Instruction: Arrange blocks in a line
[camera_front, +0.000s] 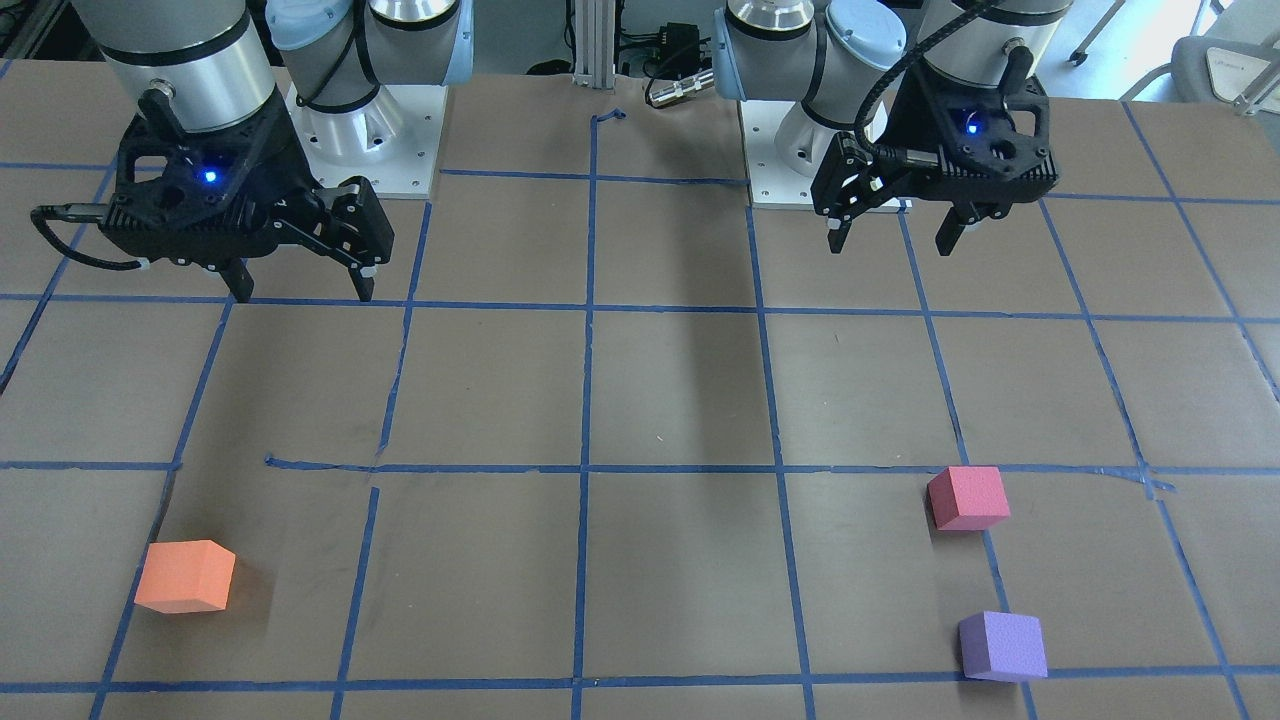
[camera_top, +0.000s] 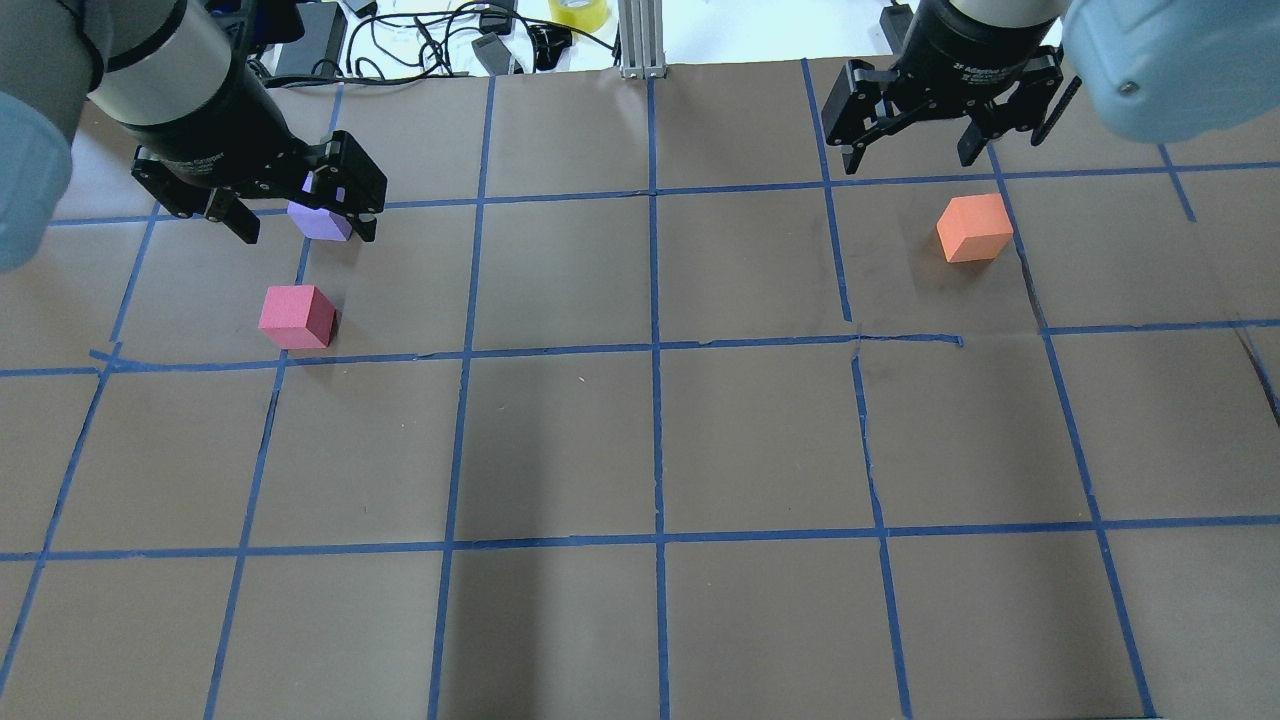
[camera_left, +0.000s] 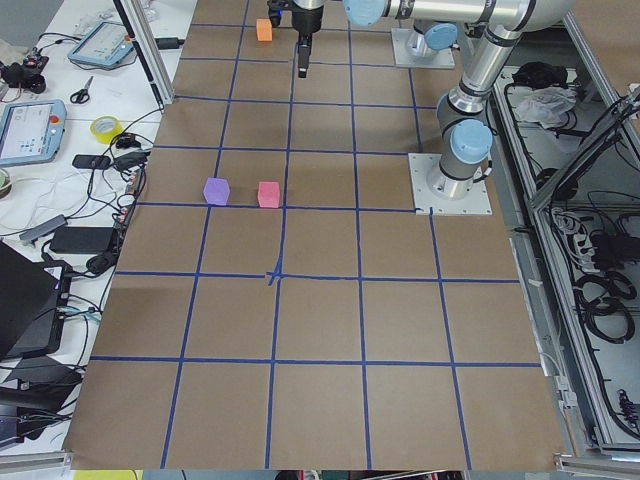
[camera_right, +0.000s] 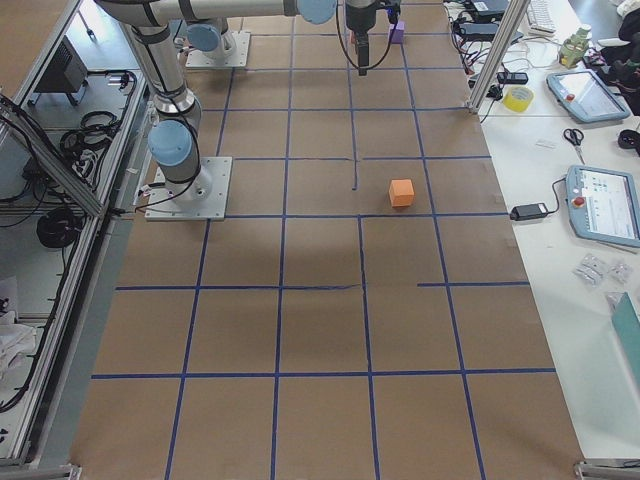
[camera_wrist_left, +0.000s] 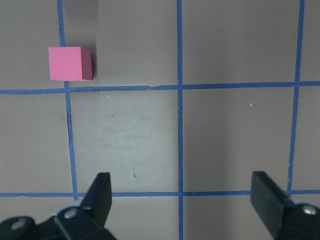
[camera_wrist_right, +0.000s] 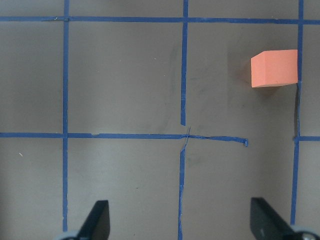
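Purple block (camera_front: 1003, 647) sits closest to the front-facing camera, flat on the table (camera_front: 680, 400), on the robot's left side at the edge far from the robot's bases. Its lower edge is at a blue tape line (camera_front: 590, 380). Pink block (camera_front: 968, 497) is just behind it, nearer the robot, close to the purple one but not touching, just below a tape line. Orange block (camera_front: 185, 576) lies alone on the robot's right side, well apart from the other two and turned a little off the grid. Between them the three mark out a wide bent shape, not one row. Table is covered in brown paper with a taped blue grid. Left gripper (camera_front: 893, 240) hangs in the air near its base, pointing down, fingers spread wide with nothing between them. In its wrist view the pink block shows ahead and to one side, outside the gap. From overhead this gripper overlaps the purple block, but the front view shows it raised and well short of that block. Right gripper (camera_front: 303, 288) also hangs raised near its base, fingers spread and empty. Its wrist view shows the orange block ahead and off to one side.
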